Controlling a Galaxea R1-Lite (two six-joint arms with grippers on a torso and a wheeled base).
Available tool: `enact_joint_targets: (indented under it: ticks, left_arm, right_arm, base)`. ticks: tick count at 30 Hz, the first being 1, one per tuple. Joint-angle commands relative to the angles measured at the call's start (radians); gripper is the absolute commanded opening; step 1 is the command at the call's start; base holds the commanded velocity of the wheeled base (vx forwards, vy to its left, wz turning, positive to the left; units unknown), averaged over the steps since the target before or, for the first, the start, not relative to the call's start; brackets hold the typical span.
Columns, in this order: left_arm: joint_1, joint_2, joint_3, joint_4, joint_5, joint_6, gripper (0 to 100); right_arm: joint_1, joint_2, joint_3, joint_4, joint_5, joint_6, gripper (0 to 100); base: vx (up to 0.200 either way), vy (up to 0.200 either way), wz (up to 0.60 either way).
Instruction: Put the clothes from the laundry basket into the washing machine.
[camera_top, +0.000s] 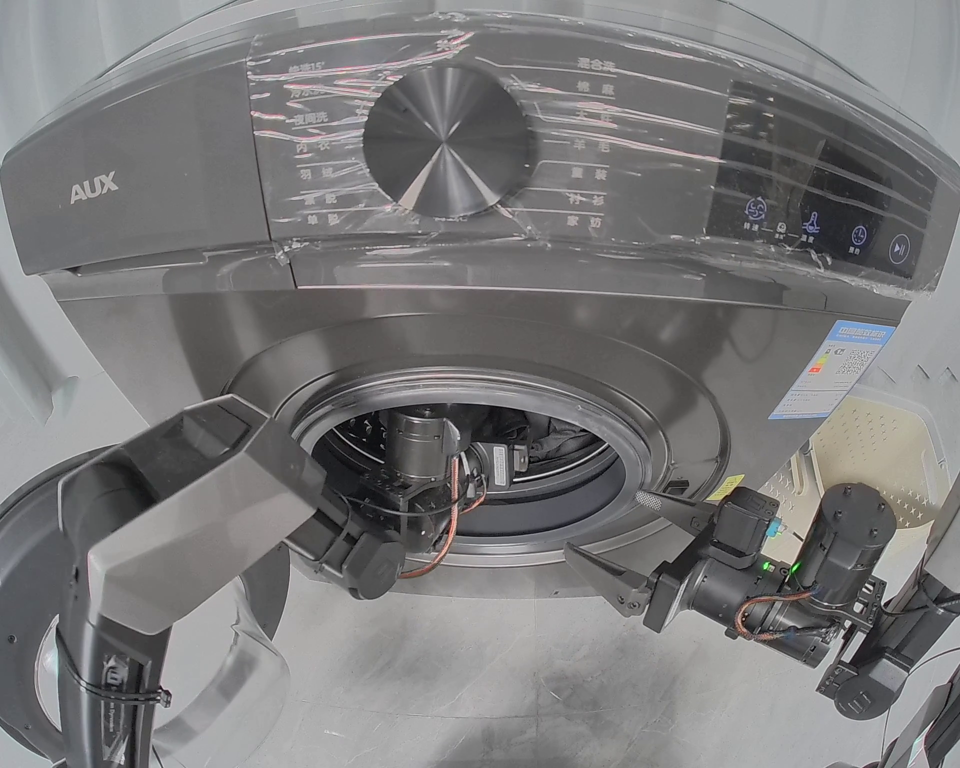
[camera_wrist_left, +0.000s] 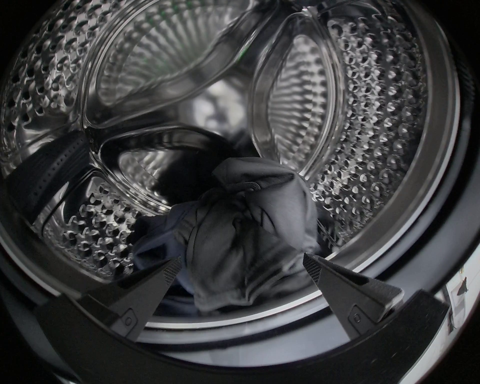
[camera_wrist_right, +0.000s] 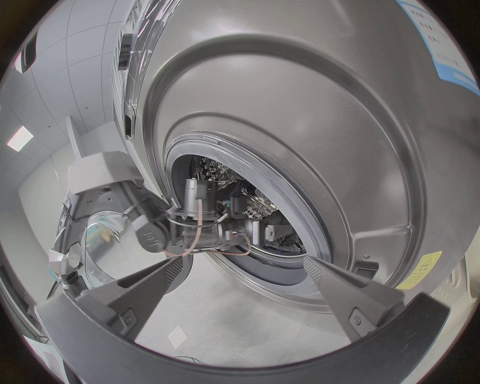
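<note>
Head cam first: the washing machine (camera_top: 480, 320) is sitting with its door (camera_top: 30, 600) swung open on the robot's left, and the left arm (camera_top: 200, 500) is poking in through the drum mouth, where a bit of dark fabric is showing behind it. The right end effector (camera_top: 605, 525) is hanging just outside the opening, low and to the right, fingers spread wide and holding nothing. The cream perforated laundry basket (camera_top: 880, 450) is peeking out beside the machine on the right; can't tell what's lying in it. Left wrist cam: the clothes (camera_wrist_left: 250, 235) are looking like one crumpled dark grey bundle with a bluish layer underneath, lying on the floor of the shiny perforated drum (camera_wrist_left: 380, 125) near the front rim. The left end effector (camera_wrist_left: 239, 260) is sitting wide open with its tips either side of the bundle, not clamping it. Right wrist cam: the right one's fingers (camera_wrist_right: 350, 292) are pointing at the opening, spread apart and empty, with the left wrist reaching inside the drum.
</note>
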Motion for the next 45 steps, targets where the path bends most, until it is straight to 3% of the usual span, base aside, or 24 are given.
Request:
enact_joint_targets:
  ticks: [1,3,4,7,13,20,24,30,41,45]
  left_arm:
    - [-0.077,-0.217,0.233,-0.05,0.002,0.024,100]
    - [-0.077,-0.217,0.233,-0.05,0.002,0.024,100]
    - [-0.117,-0.257,0.326,-0.082,-0.003,0.024,100]
    - [-0.146,-0.271,0.389,-0.111,-0.009,0.025,100]
    - [-0.225,-0.324,0.59,-0.262,-0.007,0.045,100]
    - [-0.294,-0.496,0.891,-0.484,-0.018,0.042,100]
    - [-0.331,-0.616,1.029,-0.553,-0.018,0.039,100]
    - [-0.32,-0.757,1.122,-0.558,-0.009,0.038,100]
    - [-0.209,-0.998,1.271,-0.53,0.028,0.045,100]
    - [-0.16,-1.11,1.271,-0.444,0.031,0.081,100]
  right_arm:
    - [-0.005,-0.011,0.009,0.0,0.002,0.0,100]
    - [-0.005,-0.011,0.009,0.0,0.002,0.0,100]
    - [-0.005,-0.01,0.01,0.0,0.002,0.001,100]
    - [-0.001,-0.011,0.014,0.0,0.001,0.003,100]
    - [0.006,-0.065,0.078,0.001,-0.001,-0.019,100]
    - [0.006,-0.205,0.17,0.001,-0.004,-0.023,100]
    - [0.004,-0.288,0.225,0.006,-0.006,-0.023,100]
    - [-0.017,-0.366,0.262,0.017,-0.013,-0.022,100]
    - [-0.2,-0.442,0.27,0.03,-0.039,-0.035,100]
    - [-0.277,-0.465,0.271,0.047,-0.047,-0.035,100]
  base:
    - [0.0,0.0,0.0]
    - [0.0,0.0,0.0]
    - [0.0,0.0,0.0]
    - [0.0,0.0,0.0]
    - [0.0,0.0,0.0]
    - [0.0,0.0,0.0]
    - [0.0,0.0,0.0]
    - [0.0,0.0,0.0]
    - [0.0,0.0,0.0]
    - [-0.1,0.0,0.0]
